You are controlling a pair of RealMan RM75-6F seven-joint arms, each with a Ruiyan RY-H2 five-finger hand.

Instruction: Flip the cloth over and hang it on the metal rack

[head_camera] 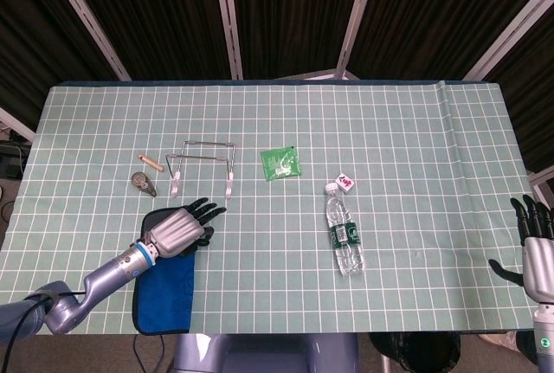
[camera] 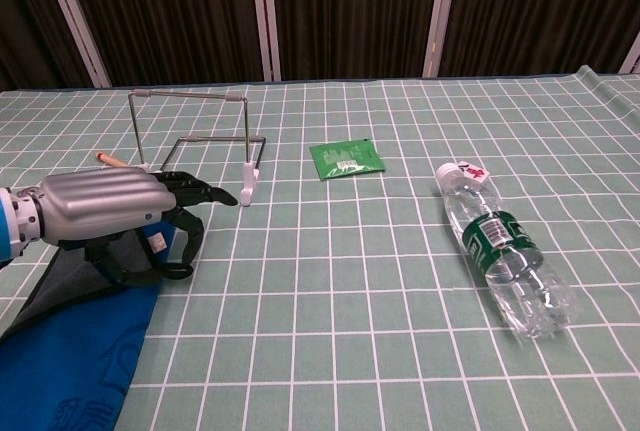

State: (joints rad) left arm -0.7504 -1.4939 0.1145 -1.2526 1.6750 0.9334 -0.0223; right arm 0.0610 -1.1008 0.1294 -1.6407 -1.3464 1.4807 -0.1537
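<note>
A blue cloth (head_camera: 164, 285) with a grey folded-over top lies at the table's front left, also seen in the chest view as the blue cloth (camera: 62, 376). My left hand (head_camera: 180, 228) lies over its far end. In the chest view my left hand (camera: 105, 208) has fingers bent down around the cloth's corner by the white tag, with the cloth flat on the table. The metal rack (head_camera: 204, 165) stands just beyond, empty, and shows as the metal rack (camera: 193, 141) in the chest view. My right hand (head_camera: 536, 252) hangs off the table's right front corner, fingers spread, empty.
A water bottle (head_camera: 344, 233) lies on its side right of centre, with a small white and red item (head_camera: 345, 183) by its cap. A green packet (head_camera: 281, 163) lies behind it. A brown stick (head_camera: 152, 162) and a dark lump (head_camera: 144, 183) lie left of the rack.
</note>
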